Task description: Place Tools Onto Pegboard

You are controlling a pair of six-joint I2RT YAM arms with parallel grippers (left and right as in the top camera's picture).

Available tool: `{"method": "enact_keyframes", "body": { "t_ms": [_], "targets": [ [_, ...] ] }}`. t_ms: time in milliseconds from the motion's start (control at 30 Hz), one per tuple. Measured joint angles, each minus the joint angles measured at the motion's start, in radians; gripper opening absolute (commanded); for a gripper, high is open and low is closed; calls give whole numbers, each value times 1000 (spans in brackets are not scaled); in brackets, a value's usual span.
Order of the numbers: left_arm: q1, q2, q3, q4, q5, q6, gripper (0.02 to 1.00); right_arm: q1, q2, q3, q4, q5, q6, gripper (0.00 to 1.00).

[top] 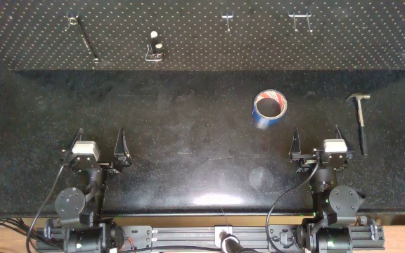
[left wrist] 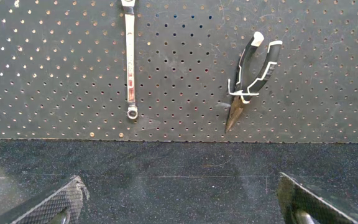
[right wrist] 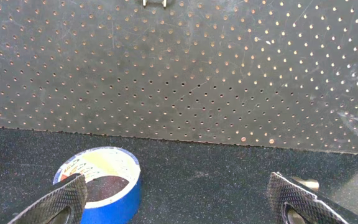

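A black pegboard [top: 202, 49] stands at the back of the table. On it hang a wrench [top: 85, 36] [left wrist: 130, 59] at the left and black-and-white pliers [top: 156, 46] [left wrist: 249, 74] beside it. Two bare hooks [top: 226, 20] [top: 300, 21] stick out farther right. A roll of blue tape [top: 269, 107] [right wrist: 99, 183] lies on the table right of centre. A hammer [top: 359, 119] lies near the right edge. My left gripper [top: 101, 146] [left wrist: 179, 205] stands open near the front left. My right gripper [top: 316, 144] [right wrist: 176, 202] stands open near the front right, between tape and hammer.
The table top [top: 188, 133] is a dark mat, bare between the two arms. The pegboard's lower edge meets the table at the back. A hook [right wrist: 155, 3] shows on the board in the right wrist view.
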Motion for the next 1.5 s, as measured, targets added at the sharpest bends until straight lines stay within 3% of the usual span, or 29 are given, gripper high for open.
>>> {"method": "enact_keyframes", "body": {
  "t_ms": [100,200,467,533,567,600,767,867,967,1133,1300,1433,1467,1500],
  "targets": [
    [-4,0,0,0,-3,0,993,0,0,0,0,0,0,947],
    [-91,0,0,0,-7,0,993,0,0,0,0,0,0,947],
    [-91,0,0,-1,-7,0,993,0,0,0,0,0,0,947],
    [-91,0,0,-1,-7,0,993,0,13,28,-53,0,0,947],
    [-91,0,0,-2,-7,0,993,0,72,126,-223,-17,12,947],
    [-91,0,0,-1,-7,0,993,0,179,270,-394,-71,64,947],
    [-91,-1,0,1,-7,0,993,47,1151,963,-711,-378,151,947],
    [-91,-3,0,0,-8,0,993,164,1575,1251,-855,-439,163,947],
    [-91,-2,0,-1,-8,0,993,225,1753,1386,-996,-325,194,947],
    [-91,-2,0,-1,-8,0,993,228,1854,1399,-948,-226,199,947],
    [-91,-2,0,-1,-8,0,993,300,1675,1021,-452,-213,230,947],
    [-91,-2,0,-1,-8,0,993,297,1662,969,-399,-213,249,805],
    [-91,-2,0,-1,-7,0,993,296,1667,969,-397,-213,250,566],
    [-91,-2,0,-1,-8,0,993,296,1689,969,-393,-213,253,128]
  ]
}}
